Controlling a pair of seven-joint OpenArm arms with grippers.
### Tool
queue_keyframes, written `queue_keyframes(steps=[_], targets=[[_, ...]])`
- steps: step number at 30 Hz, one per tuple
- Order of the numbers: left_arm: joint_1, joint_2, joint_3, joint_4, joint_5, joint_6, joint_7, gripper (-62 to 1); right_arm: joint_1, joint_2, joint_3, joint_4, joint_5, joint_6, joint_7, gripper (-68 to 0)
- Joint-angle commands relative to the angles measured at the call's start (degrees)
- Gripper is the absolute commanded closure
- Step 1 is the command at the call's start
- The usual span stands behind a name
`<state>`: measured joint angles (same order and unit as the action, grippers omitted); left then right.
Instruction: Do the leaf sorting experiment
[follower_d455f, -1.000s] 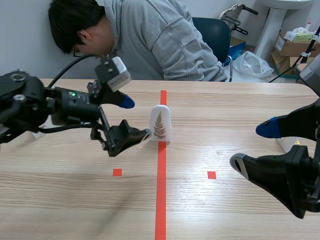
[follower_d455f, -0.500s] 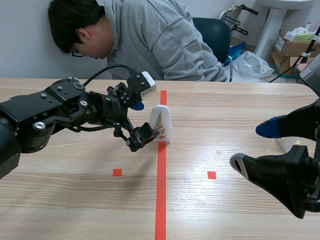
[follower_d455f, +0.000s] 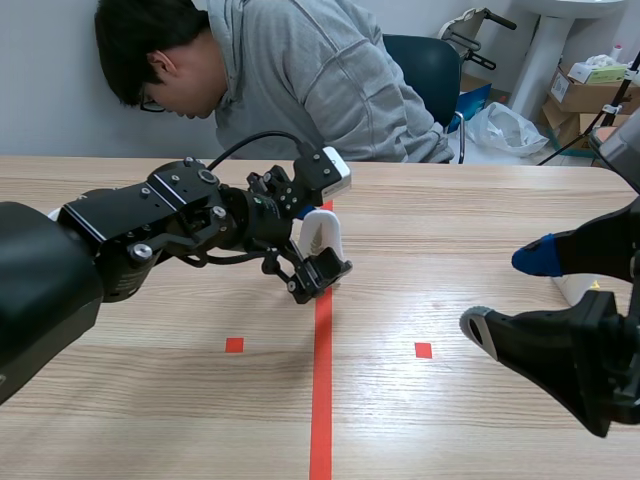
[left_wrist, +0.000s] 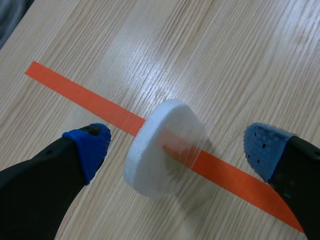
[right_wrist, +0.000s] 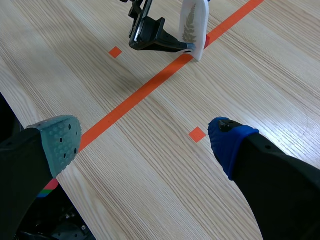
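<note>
One leaf card (left_wrist: 167, 150) upright inside spread left end effector (left_wrist: 178, 147), prob. untouched.

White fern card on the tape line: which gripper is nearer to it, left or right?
Left. The open left gripper has the white fern card between its fingers. The open right gripper hangs far off, nearer the robot's side of the table.

A light wooden worktop (follower_d455f: 450, 230), split by an orange-red tape line (follower_d455f: 322, 400) with a small square mark (follower_d455f: 234, 345) either side, carries a white fern-printed block (right_wrist: 192, 30) upright on the line toward the far edge. Possibly another white piece (follower_d455f: 575, 288) lies near the right edge.
</note>
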<state>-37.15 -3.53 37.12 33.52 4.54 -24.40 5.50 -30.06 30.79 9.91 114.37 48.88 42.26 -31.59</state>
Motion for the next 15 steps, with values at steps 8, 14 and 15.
queue_keyframes(steps=[8, 14, 15], targets=[[-1.0, -0.3, 0.3, 0.9, 0.9, -0.1, -0.9, -37.7, 0.4, 0.0, 0.4, 0.0, 0.8, 0.5, 0.9, -51.9], [-1.0, -0.3, 0.9, 0.9, 0.9, -0.2, -1.6, -29.3, 0.4, 0.0, 0.4, 0.0, 0.8, 0.5, 0.9, -51.9], [-1.0, -0.3, 0.9, 0.9, 0.9, -0.2, -1.6, -26.8, 0.4, 0.0, 0.4, 0.0, 0.8, 0.5, 0.9, -51.9]])
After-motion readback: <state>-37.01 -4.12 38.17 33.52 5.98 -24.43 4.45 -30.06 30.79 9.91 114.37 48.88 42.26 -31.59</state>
